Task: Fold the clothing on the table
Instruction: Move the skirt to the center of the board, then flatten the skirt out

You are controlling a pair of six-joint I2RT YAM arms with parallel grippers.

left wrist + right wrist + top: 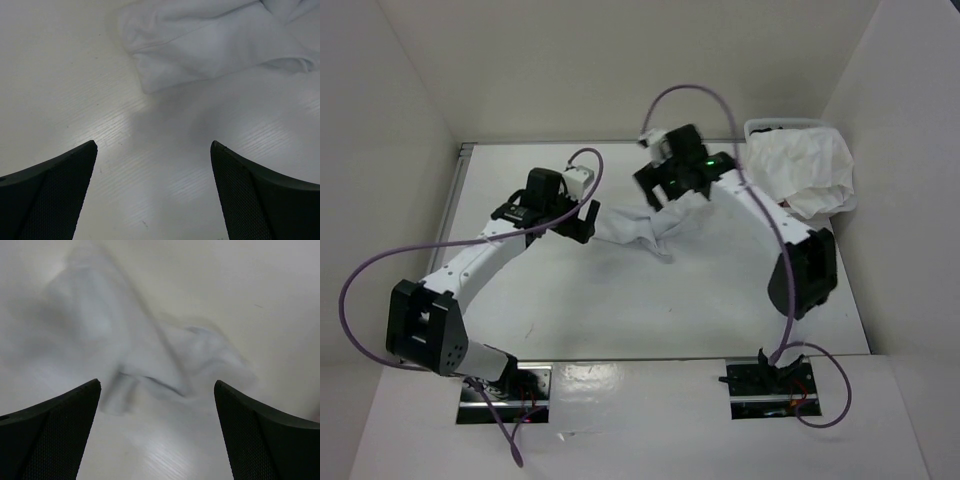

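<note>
The crumpled white cloth garment (645, 225) is seen bunched mid-way across the matte white table (620, 310). No fold is judged made yet. The left gripper (154, 143) and right gripper (157, 382) are spread wide, with nothing held.

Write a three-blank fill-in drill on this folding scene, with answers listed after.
1. The left tool and the right tool both stand ___, gripping nothing.
2. The crumpled garment on the table is ___ in colour.
3. The bin heaped with more cloth stands on the ___ arm's side.
Missing words: open; white; right.
</note>
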